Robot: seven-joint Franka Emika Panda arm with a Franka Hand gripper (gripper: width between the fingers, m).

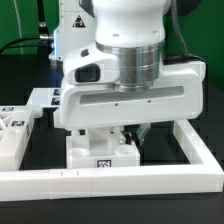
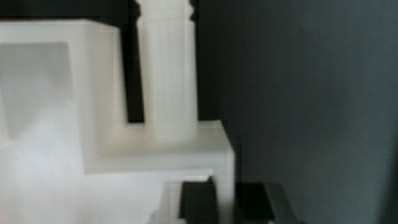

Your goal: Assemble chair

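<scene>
The chair's white blocky parts (image 1: 100, 152) stand in the middle of the black table, a tagged block facing front. My gripper (image 1: 134, 136) hangs right above them, its dark fingers closed on either side of the tagged block's right wall in the exterior view. In the wrist view a white stepped block (image 2: 169, 148) with a narrow upright post (image 2: 160, 60) lies just beyond my gripper (image 2: 228, 203). The two dark fingertips (image 2: 196, 203) stand almost touching, with only a thin pale line between them. I seem to have something thin gripped. More tagged white chair parts (image 1: 18, 128) lie at the exterior view's left.
A long white L-shaped border rail (image 1: 120, 183) runs along the front and up the exterior view's right side (image 1: 198, 145), close around the chair parts. The arm's large white body (image 1: 130, 70) hides the table behind.
</scene>
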